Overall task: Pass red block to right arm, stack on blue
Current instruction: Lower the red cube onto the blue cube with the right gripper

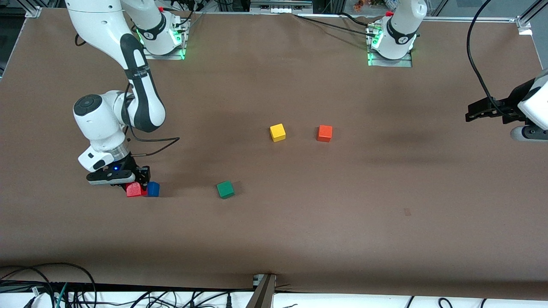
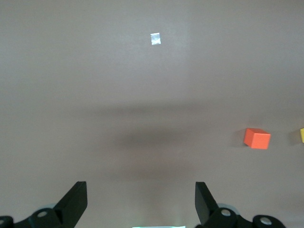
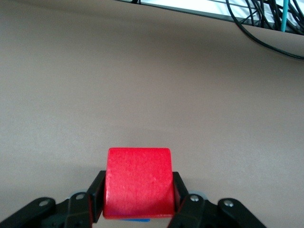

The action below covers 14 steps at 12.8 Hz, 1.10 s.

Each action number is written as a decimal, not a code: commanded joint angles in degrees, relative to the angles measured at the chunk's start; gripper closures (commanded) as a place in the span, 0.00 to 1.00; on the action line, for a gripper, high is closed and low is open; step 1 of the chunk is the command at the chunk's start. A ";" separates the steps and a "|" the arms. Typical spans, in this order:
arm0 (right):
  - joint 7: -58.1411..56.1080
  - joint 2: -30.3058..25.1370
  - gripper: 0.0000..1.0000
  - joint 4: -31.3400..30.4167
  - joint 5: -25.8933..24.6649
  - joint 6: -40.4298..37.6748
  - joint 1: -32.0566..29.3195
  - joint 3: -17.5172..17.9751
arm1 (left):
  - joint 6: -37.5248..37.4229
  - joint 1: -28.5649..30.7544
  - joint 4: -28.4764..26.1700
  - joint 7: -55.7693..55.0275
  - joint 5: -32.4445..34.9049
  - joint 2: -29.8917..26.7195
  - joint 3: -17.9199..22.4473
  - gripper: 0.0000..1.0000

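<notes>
My right gripper (image 1: 139,182) is low over the table near the right arm's end, shut on the red block (image 1: 134,189), which it holds tilted. The block hangs clear of and higher than the blue cube (image 1: 153,188) on the table, on that cube's side toward the right arm's end. In the right wrist view the red block (image 3: 137,183) fills the space between the fingers (image 3: 96,194), and a thin strip of blue (image 3: 135,220) shows under it. My left gripper (image 1: 471,114) hangs open and empty over the left arm's end of the table; its view shows the gripper (image 2: 141,204) spread wide above bare table.
A green cube (image 1: 225,189) lies beside the blue one, toward the table's middle. A yellow cube (image 1: 278,132) and an orange-red cube (image 1: 324,133) sit mid-table, farther from the front camera. The orange-red cube also shows in the left wrist view (image 2: 257,138). Cables (image 1: 38,282) lie along the near edge.
</notes>
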 commanded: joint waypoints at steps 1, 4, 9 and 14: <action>2.61 1.62 1.00 0.52 -0.45 1.54 1.70 -0.73 | 0.81 1.62 -1.15 -0.38 -2.39 -0.65 0.29 0.00; 2.70 2.77 1.00 0.52 -0.36 3.38 1.71 -0.55 | 0.81 1.54 -0.89 -0.12 -1.60 -0.56 0.03 0.00; 2.70 2.86 1.00 0.34 -0.27 3.65 1.71 -0.46 | 0.73 1.54 -0.80 0.33 -1.16 -0.47 -0.06 0.00; 4.54 2.86 1.00 -0.62 -0.18 4.53 2.75 -0.38 | 0.64 0.84 0.25 0.33 0.51 -0.39 -0.41 0.00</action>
